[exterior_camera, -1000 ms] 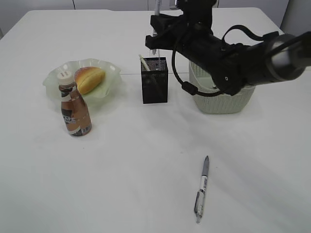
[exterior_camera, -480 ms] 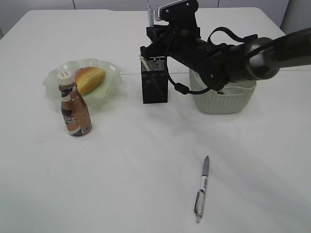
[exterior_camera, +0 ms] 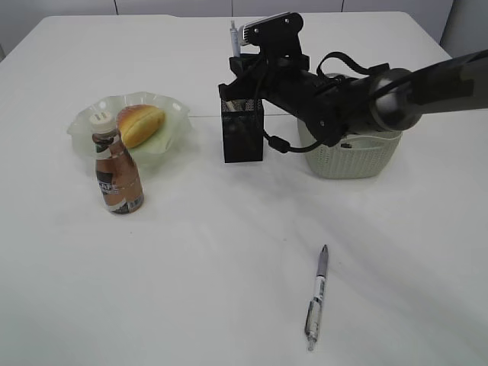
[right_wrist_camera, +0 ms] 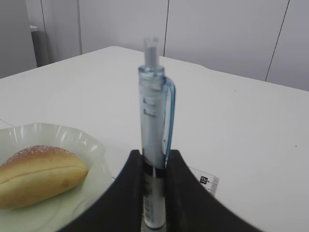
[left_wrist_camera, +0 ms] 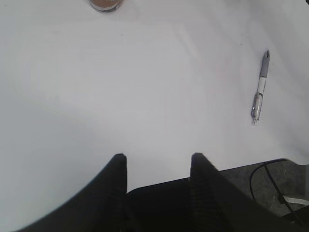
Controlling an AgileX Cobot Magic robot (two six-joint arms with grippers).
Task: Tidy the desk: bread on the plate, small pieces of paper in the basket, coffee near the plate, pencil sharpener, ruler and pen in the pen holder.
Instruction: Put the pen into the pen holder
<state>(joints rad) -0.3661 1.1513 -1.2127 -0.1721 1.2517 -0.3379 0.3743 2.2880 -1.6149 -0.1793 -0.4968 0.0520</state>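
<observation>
My right gripper (exterior_camera: 238, 72) (right_wrist_camera: 155, 154) is shut on a clear blue-clipped pen (exterior_camera: 235, 36) (right_wrist_camera: 153, 121), held upright directly above the black mesh pen holder (exterior_camera: 242, 139). The pen's lower end is hidden behind the fingers. A clear ruler (right_wrist_camera: 205, 180) shows just behind the right finger. A second pen (exterior_camera: 317, 297) (left_wrist_camera: 259, 89) lies on the desk (exterior_camera: 229, 244) in front. The bread (exterior_camera: 139, 123) (right_wrist_camera: 38, 176) lies on the green plate (exterior_camera: 85, 122), and the coffee (exterior_camera: 117, 171) stands beside it. My left gripper (left_wrist_camera: 157, 158) hangs open over bare desk. The pencil sharpener and small pieces of paper are out of view.
The pale green basket (exterior_camera: 354, 160) stands right of the pen holder, partly behind my right arm. The coffee's base (left_wrist_camera: 105, 4) shows at the top edge of the left wrist view. A cable (left_wrist_camera: 270, 179) lies off the desk's near edge.
My right gripper has carried the pen lower, to directly over the pen holder's mouth. The left gripper has not moved.
</observation>
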